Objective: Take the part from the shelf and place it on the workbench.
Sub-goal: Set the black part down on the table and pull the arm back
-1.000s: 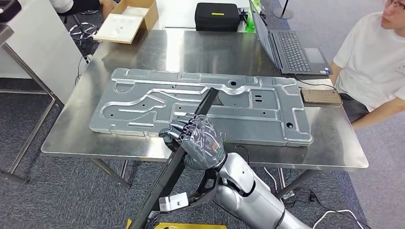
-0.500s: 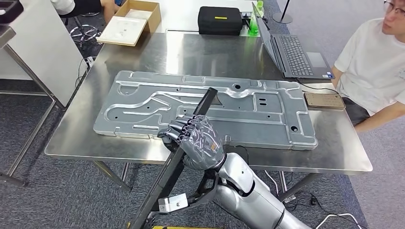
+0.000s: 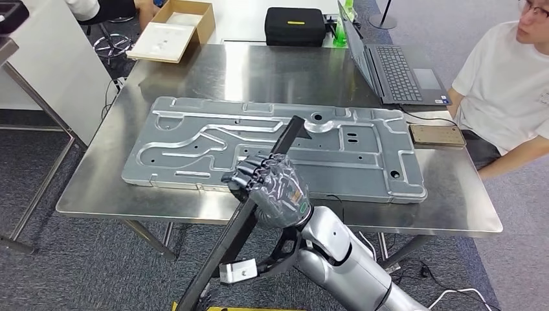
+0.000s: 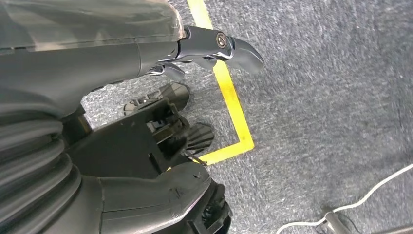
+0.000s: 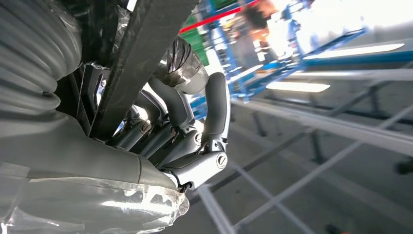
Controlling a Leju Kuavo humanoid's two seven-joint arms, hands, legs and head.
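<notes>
Part [image 3: 249,214] tip shifted slightly right, slanting up-right, right hand [image 3: 272,188] gripping

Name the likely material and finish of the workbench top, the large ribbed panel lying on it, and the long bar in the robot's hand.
Workbench: probably stainless steel, brushed; it shows blurred reflections.
Ribbed panel: likely stamped sheet metal, matte silver, with pressed ridges and holes.
Long bar, held by the right hand: black, semi-matte; metal or plastic unclear.
</notes>
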